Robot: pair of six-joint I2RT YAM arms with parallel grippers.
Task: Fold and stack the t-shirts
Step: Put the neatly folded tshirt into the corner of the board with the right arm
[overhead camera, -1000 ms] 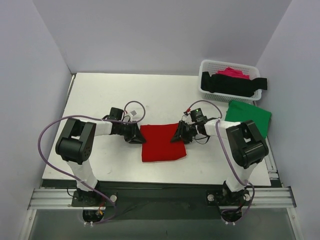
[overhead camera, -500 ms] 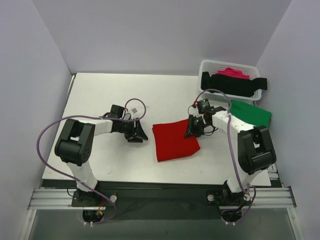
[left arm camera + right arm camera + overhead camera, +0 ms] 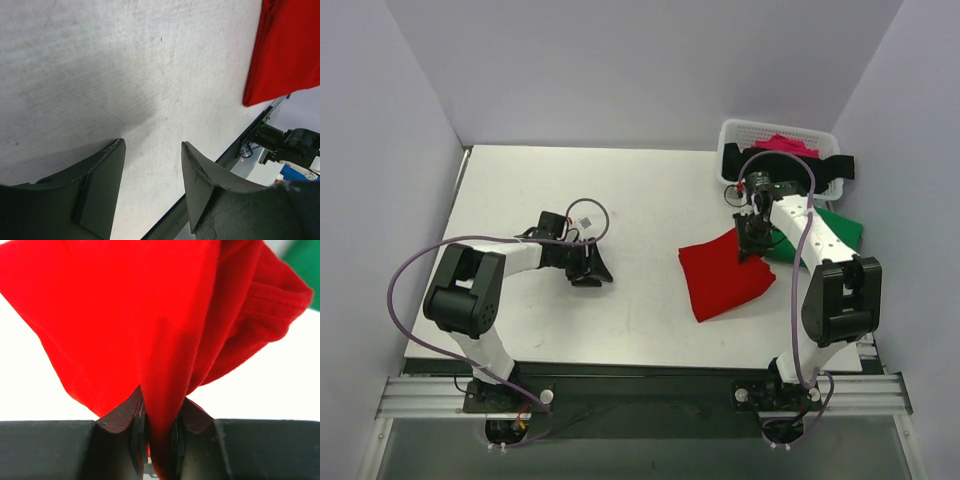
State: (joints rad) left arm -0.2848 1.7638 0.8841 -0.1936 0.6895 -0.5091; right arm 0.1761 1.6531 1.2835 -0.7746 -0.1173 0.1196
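A folded red t-shirt lies right of the table's middle, its upper right corner lifted. My right gripper is shut on that corner; the right wrist view shows the red cloth pinched between both fingers. A folded green t-shirt lies just beyond, partly under the right arm. Black and pink t-shirts hang in the white basket. My left gripper stands open over bare table at the left, nothing between its fingers; the red t-shirt is far off in its view.
The basket stands at the table's back right corner. The table's front edge with rail and cables shows in the left wrist view. White walls close in the table on three sides.
The right gripper closed on the red t-shirt's right edge and dragged it right and back toward the green one. The left gripper let go, opened and stayed at the left.
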